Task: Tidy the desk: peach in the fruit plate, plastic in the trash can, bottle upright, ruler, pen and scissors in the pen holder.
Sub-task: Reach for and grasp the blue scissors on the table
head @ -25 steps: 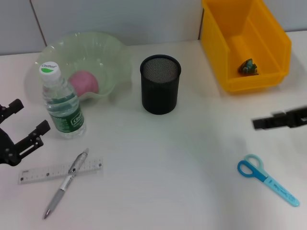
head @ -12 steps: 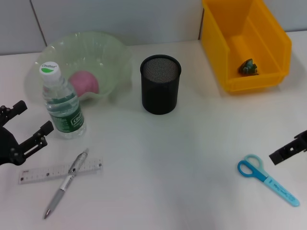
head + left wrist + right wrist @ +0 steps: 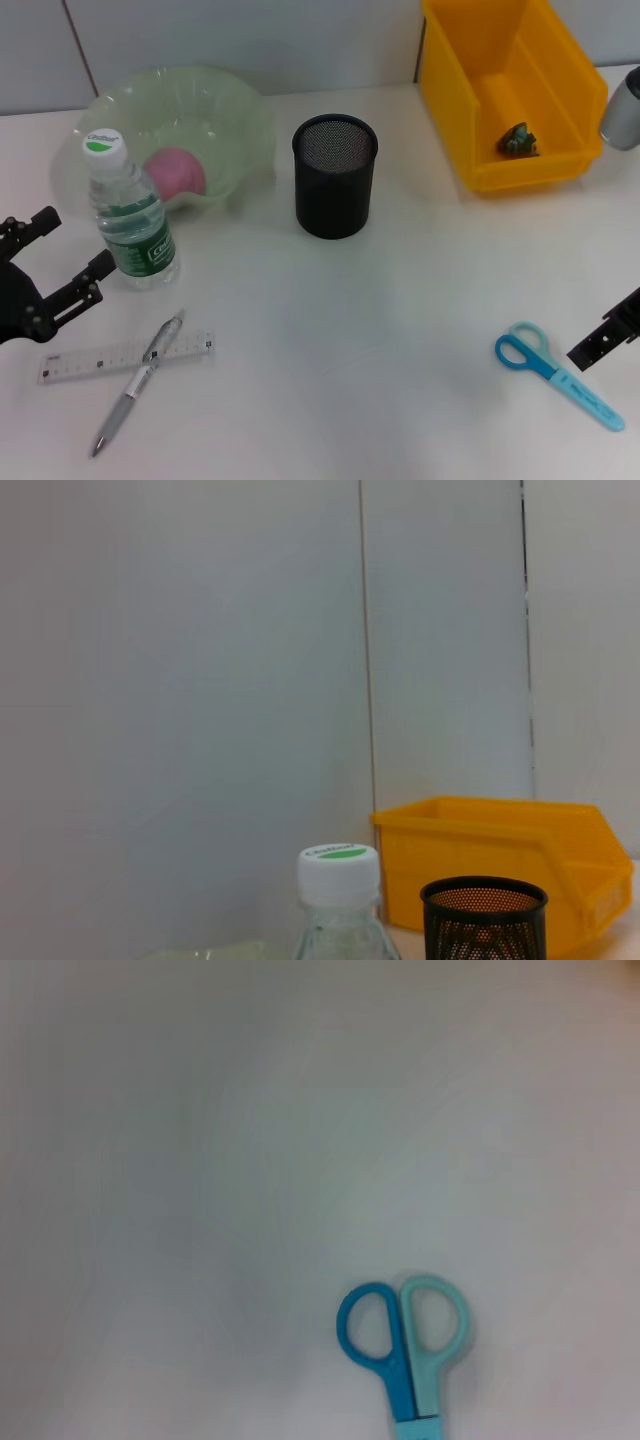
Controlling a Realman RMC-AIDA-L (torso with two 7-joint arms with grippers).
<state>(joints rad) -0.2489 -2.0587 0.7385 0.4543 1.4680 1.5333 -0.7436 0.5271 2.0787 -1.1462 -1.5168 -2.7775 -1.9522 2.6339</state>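
Evidently the scissors (image 3: 558, 375) lie flat on the counter (image 3: 400, 330) just beside the right tool (image 3: 606, 339), whose grip I cannot tell, so descend squarely over the blades, while the left tool (image 3: 55, 262) waits released beside the bottle (image 3: 130, 215).

On the surface (image 3: 400, 300), the fruit plate (image 3: 225, 110) sits at the back left with the peach (image 3: 175, 172) in it. The bottle (image 3: 128, 215) stands upright just in front of the plate. Right of both, near the middle, stands the pen holder (image 3: 334, 176). The trash can (image 3: 510, 90) is at the back right, a scrap of plastic (image 3: 518, 140) inside. Front left, the pen (image 3: 138, 382) lies across the ruler (image 3: 125, 356). The scissors (image 3: 556, 374) lie front right, well apart from the rest.
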